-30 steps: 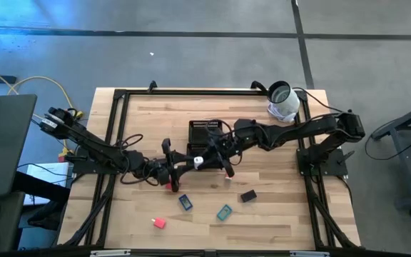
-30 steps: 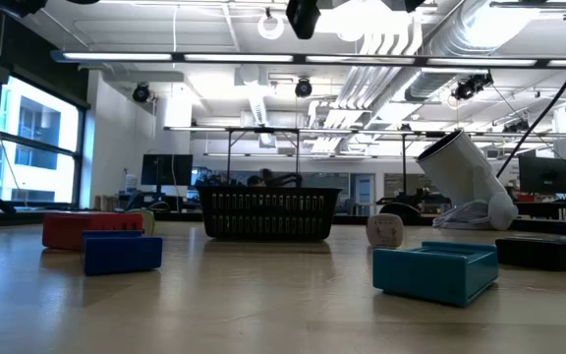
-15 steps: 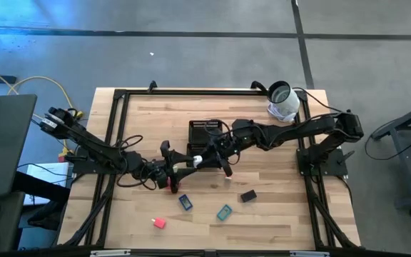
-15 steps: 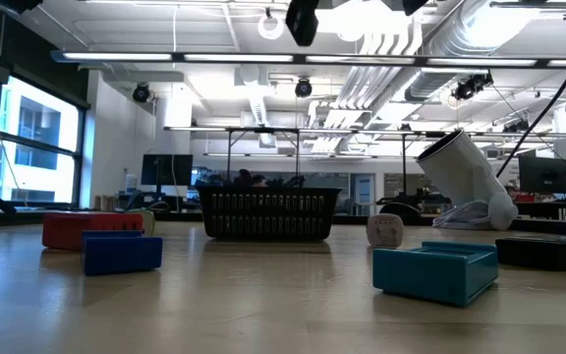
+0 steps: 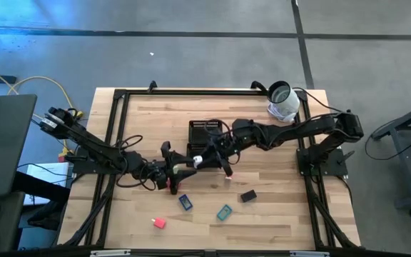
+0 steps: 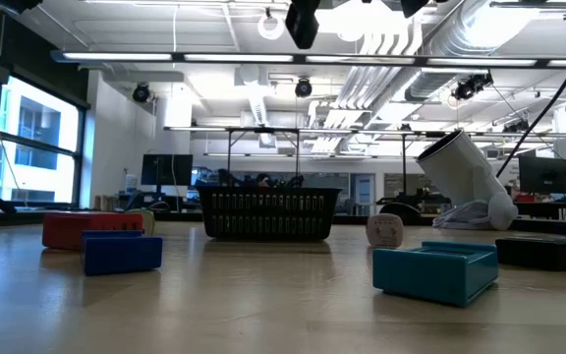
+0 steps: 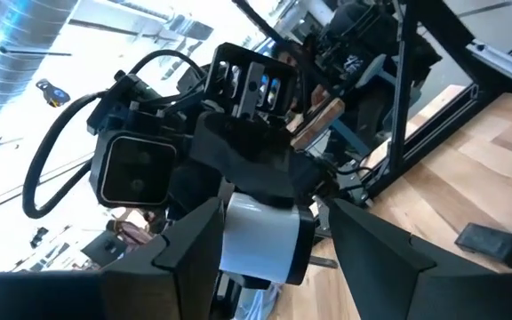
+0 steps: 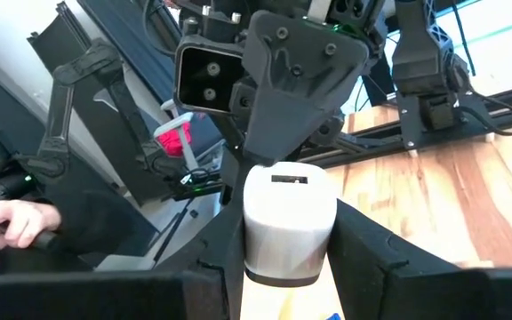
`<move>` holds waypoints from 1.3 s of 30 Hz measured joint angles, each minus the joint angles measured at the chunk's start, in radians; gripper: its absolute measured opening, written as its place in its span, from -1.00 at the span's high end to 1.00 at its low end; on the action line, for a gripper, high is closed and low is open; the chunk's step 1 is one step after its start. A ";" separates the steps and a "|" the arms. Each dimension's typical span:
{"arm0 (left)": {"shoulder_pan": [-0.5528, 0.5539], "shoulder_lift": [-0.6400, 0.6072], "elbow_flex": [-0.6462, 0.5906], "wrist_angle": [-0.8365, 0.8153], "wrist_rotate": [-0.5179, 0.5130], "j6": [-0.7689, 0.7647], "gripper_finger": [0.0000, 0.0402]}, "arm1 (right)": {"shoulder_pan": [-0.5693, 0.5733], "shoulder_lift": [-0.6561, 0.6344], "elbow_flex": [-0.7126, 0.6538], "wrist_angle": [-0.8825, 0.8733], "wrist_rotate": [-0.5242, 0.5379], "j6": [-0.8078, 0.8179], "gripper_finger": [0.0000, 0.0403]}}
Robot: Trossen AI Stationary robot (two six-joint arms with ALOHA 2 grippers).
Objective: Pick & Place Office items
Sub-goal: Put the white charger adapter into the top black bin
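White piece (image 5: 198, 160) clamped by right claw (image 5: 203, 158); left claw (image 5: 188, 165) spread.

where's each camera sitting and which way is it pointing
High view: above the table, straight down; left gripper and right gripper meet at a white block.
Low view: tabletop height, level toward the black tray; no gripper shows.
Left wrist view: left arm, faces the right gripper; own open fingers flank the block.
Right wrist view: right arm, faces the left gripper; own fingers clamp the block.
Shared: both wrist views show the block.
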State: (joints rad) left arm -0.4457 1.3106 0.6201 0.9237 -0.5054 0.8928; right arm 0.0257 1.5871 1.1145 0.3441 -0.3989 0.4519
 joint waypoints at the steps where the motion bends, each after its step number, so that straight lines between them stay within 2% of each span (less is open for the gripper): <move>1: 0.003 0.000 0.000 -0.001 0.004 -0.004 0.01 | 0.000 0.000 0.000 0.000 -0.002 0.000 0.43; 20: 0.040 0.000 0.004 -0.012 0.041 -0.033 0.01 | 0.000 0.006 0.001 0.020 -0.030 0.018 0.43; 32: 0.029 0.000 0.063 -0.106 0.040 -0.035 0.01 | 0.002 0.006 0.001 0.019 -0.041 0.019 0.43; 39: 0.029 0.000 0.063 -0.113 0.039 -0.038 0.20 | 0.002 0.006 0.001 0.015 -0.039 0.028 0.43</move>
State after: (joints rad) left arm -0.4168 1.3106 0.6827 0.8108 -0.4662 0.8546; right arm 0.0273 1.5932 1.1156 0.3595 -0.4383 0.4797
